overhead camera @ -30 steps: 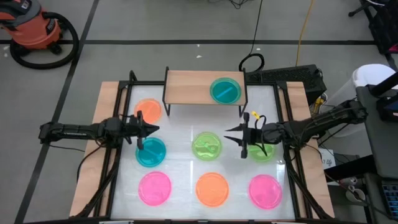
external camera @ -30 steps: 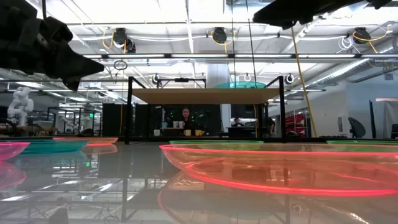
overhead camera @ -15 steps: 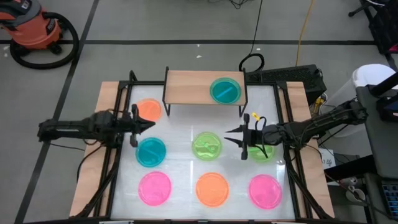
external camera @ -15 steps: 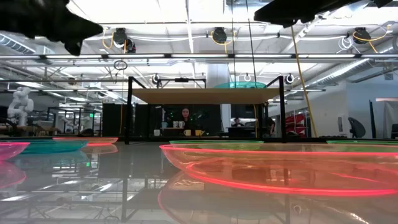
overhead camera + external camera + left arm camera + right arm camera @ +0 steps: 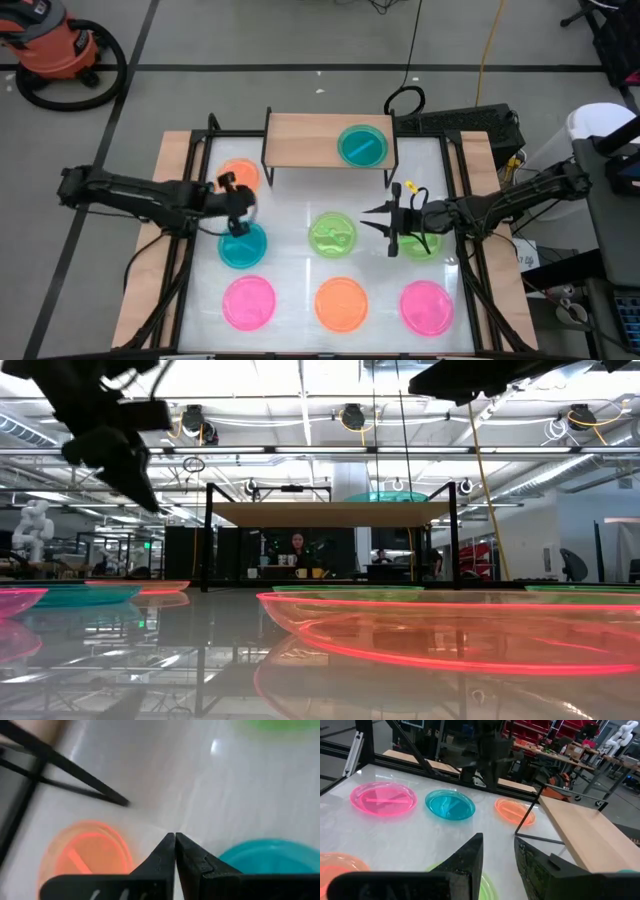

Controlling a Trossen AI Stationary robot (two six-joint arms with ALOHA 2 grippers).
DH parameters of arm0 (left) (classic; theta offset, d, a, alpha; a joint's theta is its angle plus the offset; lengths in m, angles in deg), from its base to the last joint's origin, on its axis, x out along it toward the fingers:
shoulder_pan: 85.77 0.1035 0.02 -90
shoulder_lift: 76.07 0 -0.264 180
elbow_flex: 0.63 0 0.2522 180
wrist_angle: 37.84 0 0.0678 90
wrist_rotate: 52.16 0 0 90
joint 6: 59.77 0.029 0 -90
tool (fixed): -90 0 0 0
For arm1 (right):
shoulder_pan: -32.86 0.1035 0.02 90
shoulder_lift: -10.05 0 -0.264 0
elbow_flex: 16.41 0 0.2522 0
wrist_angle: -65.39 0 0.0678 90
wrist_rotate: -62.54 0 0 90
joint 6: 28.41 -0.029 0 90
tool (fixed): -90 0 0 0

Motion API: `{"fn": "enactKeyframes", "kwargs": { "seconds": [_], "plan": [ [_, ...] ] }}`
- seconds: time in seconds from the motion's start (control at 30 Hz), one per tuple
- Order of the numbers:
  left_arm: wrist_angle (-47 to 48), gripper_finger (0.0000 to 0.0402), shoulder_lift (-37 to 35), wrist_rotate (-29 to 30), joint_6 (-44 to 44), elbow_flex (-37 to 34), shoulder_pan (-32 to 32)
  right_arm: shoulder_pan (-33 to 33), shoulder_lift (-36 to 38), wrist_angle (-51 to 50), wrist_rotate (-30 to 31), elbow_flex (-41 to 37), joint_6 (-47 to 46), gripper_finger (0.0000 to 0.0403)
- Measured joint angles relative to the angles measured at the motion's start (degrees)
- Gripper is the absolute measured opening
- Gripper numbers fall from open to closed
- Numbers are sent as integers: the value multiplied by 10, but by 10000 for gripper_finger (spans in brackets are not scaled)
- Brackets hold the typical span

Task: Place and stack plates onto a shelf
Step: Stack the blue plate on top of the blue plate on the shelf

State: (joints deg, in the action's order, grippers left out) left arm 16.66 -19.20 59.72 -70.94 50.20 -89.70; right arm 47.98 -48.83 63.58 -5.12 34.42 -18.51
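The left gripper (image 5: pixel 238 203), fingers pressed together, is hovering between the orange plate (image 5: pixel 238 176) and teal plate (image 5: pixel 243 244) near the table's (image 5: pixel 290 210) left edge, while the right gripper (image 5: pixel 383 226) is waiting spread beside the shelf (image 5: pixel 305 140).

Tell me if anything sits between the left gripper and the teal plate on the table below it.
Nothing visible does. The left gripper, fingers shut, hangs above the far edge of the teal plate, between it and the orange plate by the shelf. Only bare table lies under it. The right gripper waits open near the green plate.
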Motion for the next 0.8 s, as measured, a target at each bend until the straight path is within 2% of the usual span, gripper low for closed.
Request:
{"fn": "enactKeyframes", "kwargs": {
  "seconds": [0.1, 0.2, 0.27, 0.37, 0.57, 0.7, 0.8],
  "plan": [
    [-66, 20, 46, -25, 10, 0, -13, 0, 0, -4, 0, 0, 0, 93],
    [-176, 20, 89, -75, 71, 0, -48, 0, 0, -3, 0, 0, 2, 93],
    [-246, 20, 117, -80, 106, 0, -76, 0, 0, -3, 0, 0, 2, 93],
    [-312, 20, 163, -85, 111, 0, -104, 0, 0, -3, 0, 0, 2, 93],
    [-363, 34, 245, -122, 111, 0, -154, 0, 0, -3, 0, 0, 2, 93],
    [-395, 82, 270, -131, 110, 0, -181, 0, 0, -3, 0, 0, 2, 93],
    [-361, 118, 271, -108, 91, 1, -186, 0, 0, -3, 0, 0, 0, 93]
  ]
}}
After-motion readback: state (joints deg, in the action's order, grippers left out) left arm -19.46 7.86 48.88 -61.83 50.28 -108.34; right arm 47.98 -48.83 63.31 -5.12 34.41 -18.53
